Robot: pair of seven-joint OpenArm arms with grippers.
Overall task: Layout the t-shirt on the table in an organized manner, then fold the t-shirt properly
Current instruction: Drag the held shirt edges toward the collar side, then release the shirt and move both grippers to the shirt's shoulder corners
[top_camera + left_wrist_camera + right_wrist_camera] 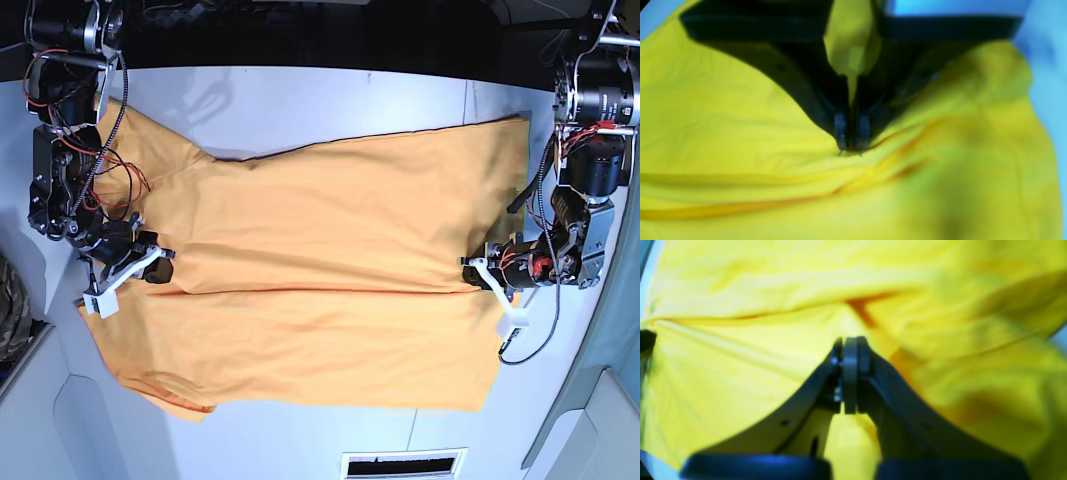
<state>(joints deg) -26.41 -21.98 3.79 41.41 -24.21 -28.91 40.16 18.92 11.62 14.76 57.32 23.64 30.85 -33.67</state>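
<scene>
The orange-yellow t-shirt lies spread out across the white table, plain side up, with a long crease running across its middle. My left gripper is at the shirt's right edge in the base view. The left wrist view shows it shut, pinching shirt fabric. My right gripper is at the shirt's left edge. The right wrist view shows it shut and empty. Both grippers sit low, at the cloth.
A camouflage-patterned cloth shows at the far left edge, off the table. A vent grille sits by the front edge. Bare tabletop runs along the far side, beyond the shirt. The arm bases stand at both far corners.
</scene>
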